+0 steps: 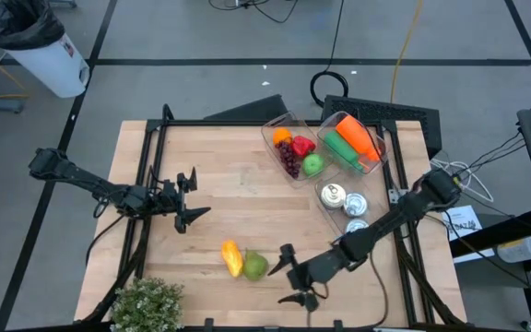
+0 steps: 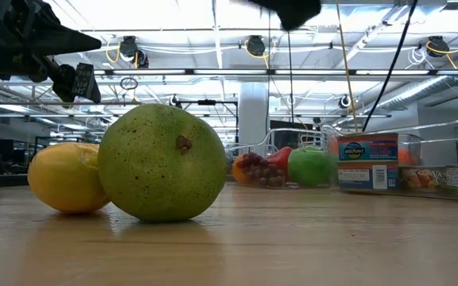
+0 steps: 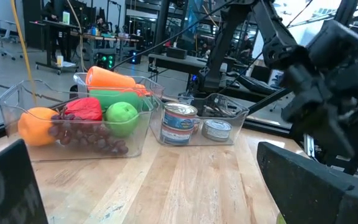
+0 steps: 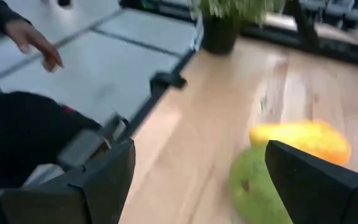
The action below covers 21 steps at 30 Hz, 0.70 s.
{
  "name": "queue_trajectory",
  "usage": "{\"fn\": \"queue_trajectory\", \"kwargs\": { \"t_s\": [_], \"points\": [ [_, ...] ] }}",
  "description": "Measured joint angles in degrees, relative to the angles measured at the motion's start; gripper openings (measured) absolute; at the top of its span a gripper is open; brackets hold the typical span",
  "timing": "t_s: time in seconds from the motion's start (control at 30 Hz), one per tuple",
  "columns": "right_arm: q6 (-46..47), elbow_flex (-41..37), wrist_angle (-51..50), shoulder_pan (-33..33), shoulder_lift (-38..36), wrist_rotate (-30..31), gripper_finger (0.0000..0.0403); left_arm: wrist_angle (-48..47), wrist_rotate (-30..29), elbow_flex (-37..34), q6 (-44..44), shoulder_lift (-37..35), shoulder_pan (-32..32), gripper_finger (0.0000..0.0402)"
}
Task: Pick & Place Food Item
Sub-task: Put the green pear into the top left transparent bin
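A speckled green fruit (image 1: 255,266) (image 2: 161,163) lies on the wooden table near its near edge and touches a yellow fruit (image 1: 232,258) (image 2: 67,176) on its left. My right gripper (image 1: 293,275) hovers open just right of the green fruit, which shows in the right wrist view between the fingers and ahead of them (image 4: 257,186), with the yellow fruit (image 4: 303,140) beyond. My left gripper (image 1: 194,195) (image 3: 140,149) waits open over the table's left half, touching nothing.
Clear trays stand at the far right: one with an orange, red pepper, grapes and green apple (image 1: 295,148) (image 3: 82,121), one with a carrot and a green vegetable (image 1: 353,140), one with cans (image 1: 344,203) (image 3: 179,123). A potted plant (image 1: 146,302) stands at the near-left corner. A person's hand (image 4: 36,40) shows beyond the table.
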Motion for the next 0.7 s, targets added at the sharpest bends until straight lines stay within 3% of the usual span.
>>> {"fn": "queue_trajectory", "kwargs": {
  "t_s": [0.23, 0.43, 0.7],
  "points": [
    [0.2, 0.8, 1.0, -3.0, 6.3, 0.2, 0.0338, 0.0, 0.0, 0.0, 0.0, 0.0, 0.0, 0.0333],
    [-6.2, 0.8, 7.0, -5.4, 11.2, 7.5, 0.0338, 0.0, 0.0, 0.0, 0.0, 0.0, 0.0, 0.0333],
    [-2.9, 0.8, 6.5, -6.8, 11.2, 3.0, 0.0338, 0.0, 0.0, 0.0, 0.0, 0.0, 0.0, 0.0333]
  ]
}}
